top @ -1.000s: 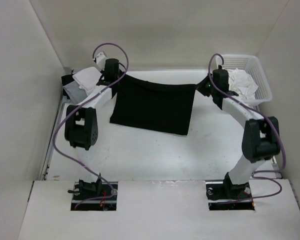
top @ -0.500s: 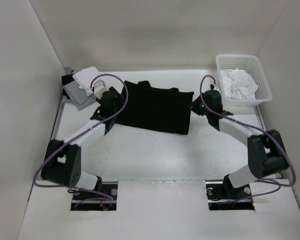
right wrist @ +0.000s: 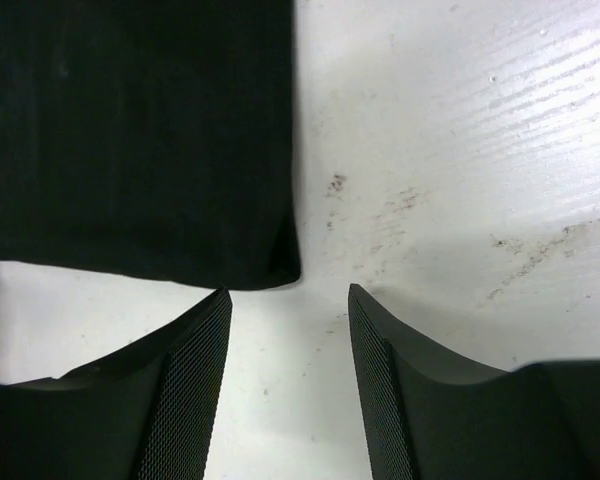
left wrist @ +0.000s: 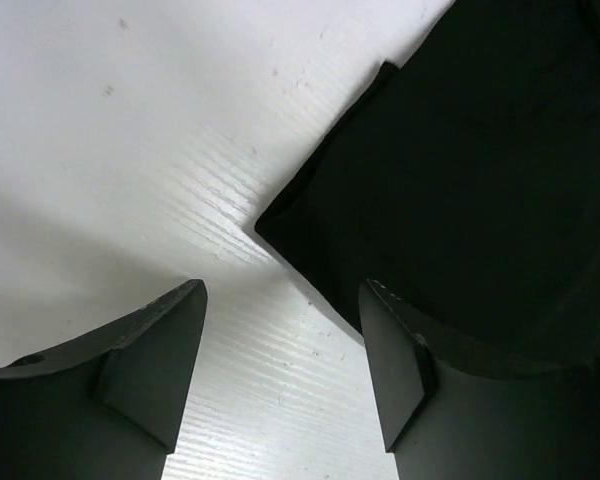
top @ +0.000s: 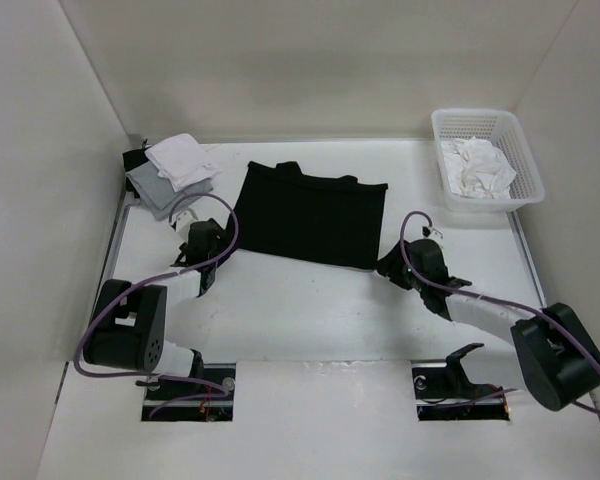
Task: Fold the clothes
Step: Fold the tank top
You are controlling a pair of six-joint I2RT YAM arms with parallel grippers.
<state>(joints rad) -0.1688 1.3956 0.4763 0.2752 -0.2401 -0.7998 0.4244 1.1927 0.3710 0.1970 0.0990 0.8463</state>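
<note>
Black T-shirt (top: 308,212): one item, soft fabric, laid flat as a rough rectangle on the white table (top: 310,310), far of centre. Far edge slightly uneven, with a small bump left of the middle.

Step in hand, as judged: taking up the two near corners for a further fold.
- Close each gripper on every layer at its corner, not on the top layer alone.
- Lift both sides level and together.
- Carry toward the far edge with the cloth kept taut between the grippers.
- Lay down edge on edge, without dragging the lower layer.

Left gripper (top: 202,240): jaws well apart, holding nothing.
- Wrist view (left wrist: 280,330): bare table between the fingers.
- Near-left corner of the shirt (left wrist: 460,180) just beyond the fingertips.
- Right finger over the shirt's near edge; contact with the cloth not clear.

Right gripper (top: 393,265): jaws well apart, holding nothing.
- Wrist view (right wrist: 288,300): bare, scuffed table between the fingers.
- Near-right corner of the shirt (right wrist: 130,130) just beyond the left fingertip, not yet between the fingers.

Surroundings, outward:
- Grey and white garment stack (top: 175,170) at the far left, close to the shirt's far-left corner but apart from it.
- White plastic basket (top: 525,190) at the far right, holding a crumpled white cloth bundle (top: 477,168), well apart from the shirt.
- Neither judged part of this fold.
</note>
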